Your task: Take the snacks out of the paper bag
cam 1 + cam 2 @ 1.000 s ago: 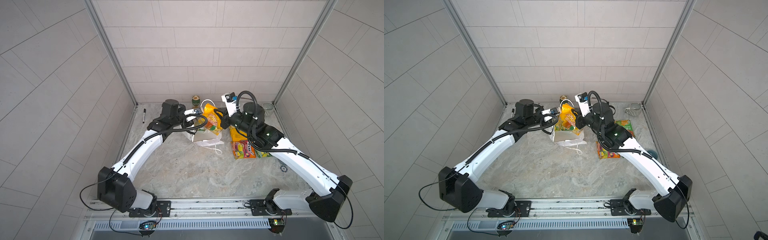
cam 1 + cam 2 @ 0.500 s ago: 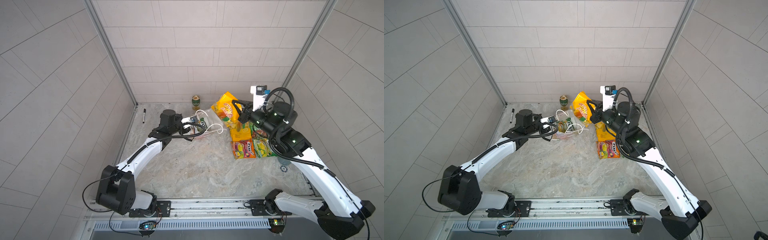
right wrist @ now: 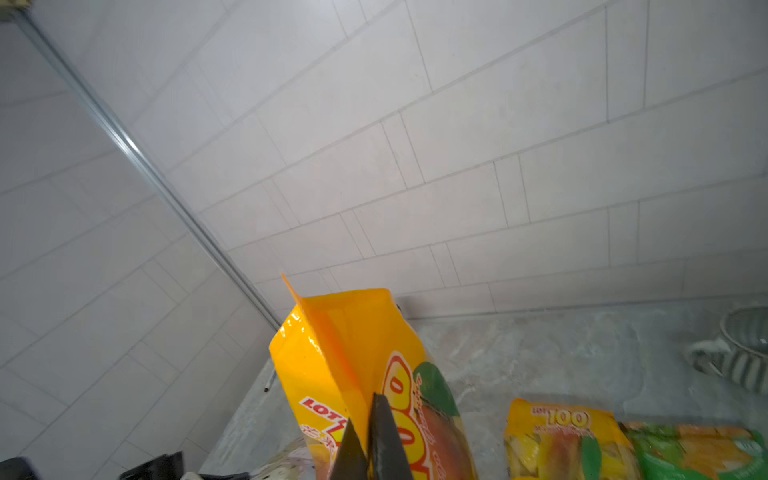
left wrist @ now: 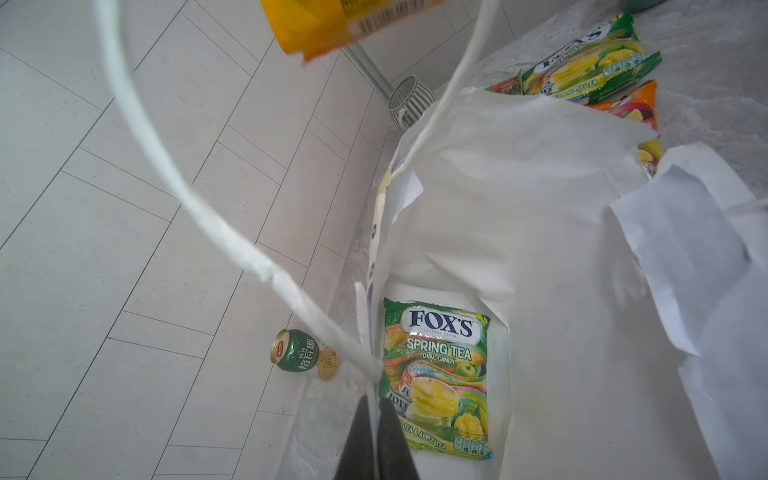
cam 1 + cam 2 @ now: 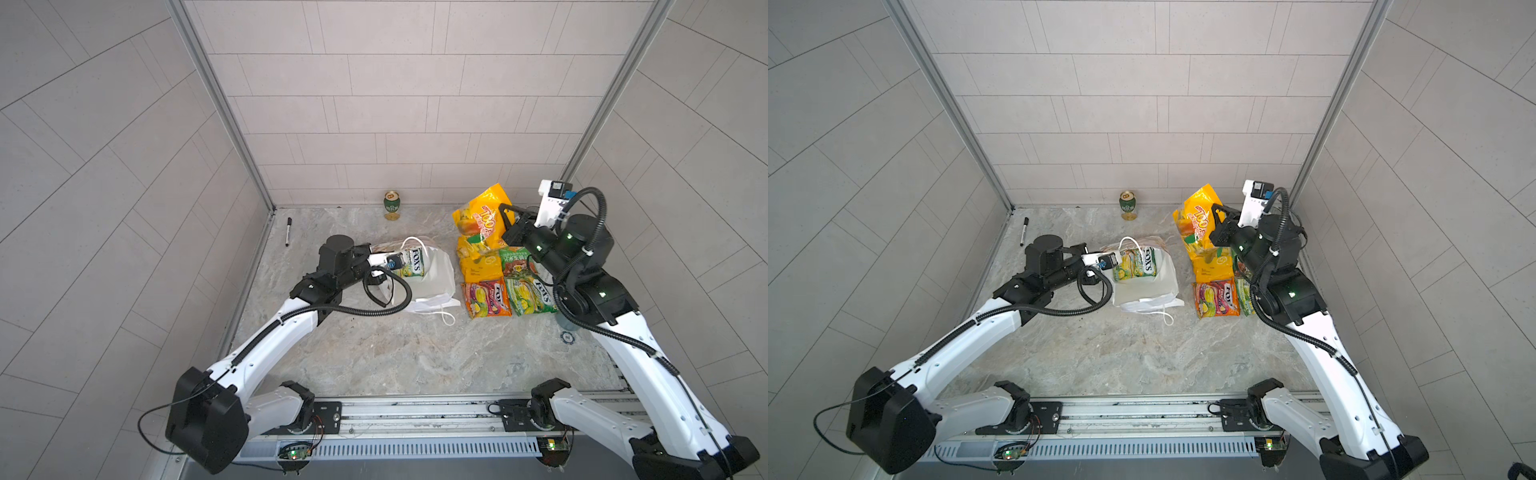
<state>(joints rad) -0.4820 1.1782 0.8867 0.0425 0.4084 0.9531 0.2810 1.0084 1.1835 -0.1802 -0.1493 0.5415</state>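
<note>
The white paper bag (image 5: 432, 274) lies on its side in both top views, mouth toward my left arm. My left gripper (image 4: 376, 409) is shut on the bag's rim where a cord handle (image 4: 174, 183) joins it. A green FOX'S packet (image 4: 436, 374) lies inside the bag. My right gripper (image 3: 368, 419) is shut on a yellow-orange packet (image 5: 482, 216), holding it in the air at the back right. Below it on the table lie a yellow packet (image 5: 478, 266), a green packet (image 5: 515, 262), a red-pink FOX'S packet (image 5: 486, 298) and a green FOX'S packet (image 5: 530, 295).
A green-and-gold can (image 5: 391, 204) stands by the back wall. A black marker (image 5: 287, 232) lies near the left wall. A grey striped mug (image 3: 744, 353) sits in the back right corner, and a small round disc (image 5: 567, 337) lies beside my right arm.
My right gripper has lifted the yellow-orange packet out of the bag and carried it right, over the laid-out packets. My left gripper has dropped lower, and the bag now lies on its side.
</note>
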